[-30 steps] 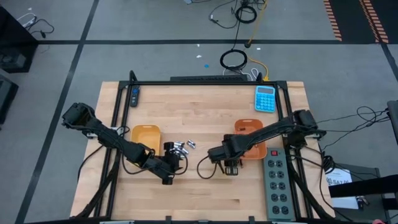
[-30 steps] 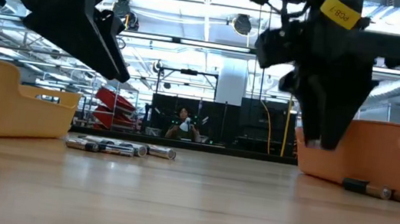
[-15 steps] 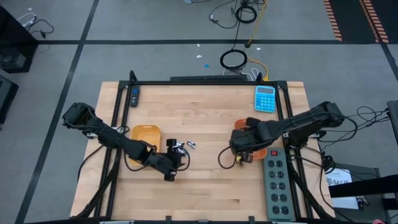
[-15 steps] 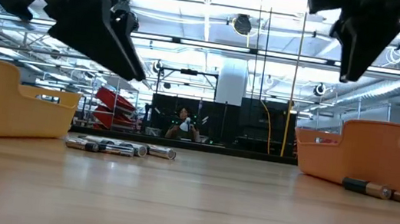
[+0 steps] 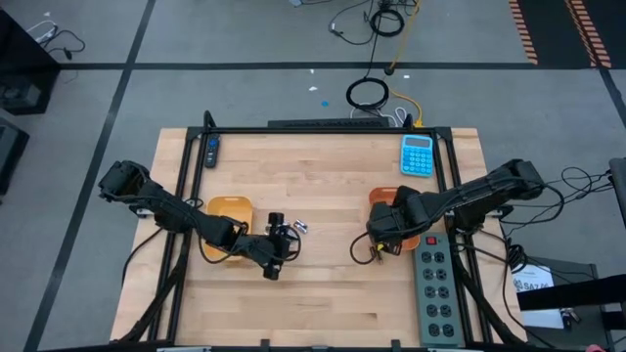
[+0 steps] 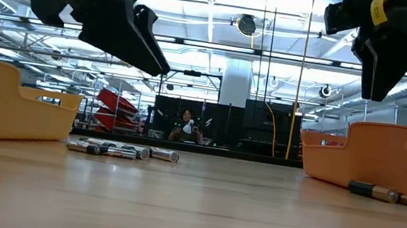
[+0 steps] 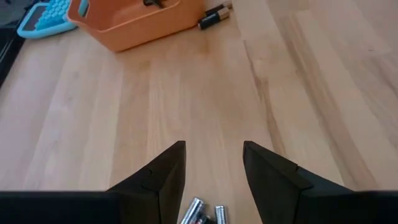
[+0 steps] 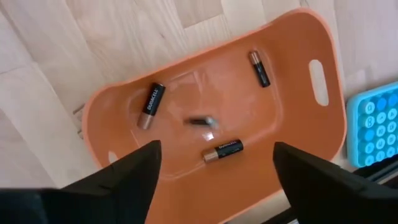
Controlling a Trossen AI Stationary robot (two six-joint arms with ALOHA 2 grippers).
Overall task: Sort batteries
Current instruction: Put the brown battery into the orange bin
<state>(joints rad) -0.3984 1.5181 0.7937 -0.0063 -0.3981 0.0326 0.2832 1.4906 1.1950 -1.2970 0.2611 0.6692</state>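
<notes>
The right gripper (image 8: 214,165) hangs above the orange tray (image 8: 292,81), fingers spread wide and empty; three dark batteries (image 8: 222,150) lie on the tray floor, with a fourth blurred one (image 8: 202,121) among them. The left gripper (image 7: 213,168) hovers over a cluster of silvery batteries (image 6: 121,150) on the table (image 5: 323,176) beside the yellow tray (image 5: 227,208), fingers apart and holding nothing. Two more batteries (image 6: 386,195) lie just outside the orange tray.

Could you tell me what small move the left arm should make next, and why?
Probably lower the left gripper onto the silvery batteries lying just below it. Its jaws stand open and empty above that cluster, while the right gripper, open over the orange tray, seems to have just dropped one.
</notes>
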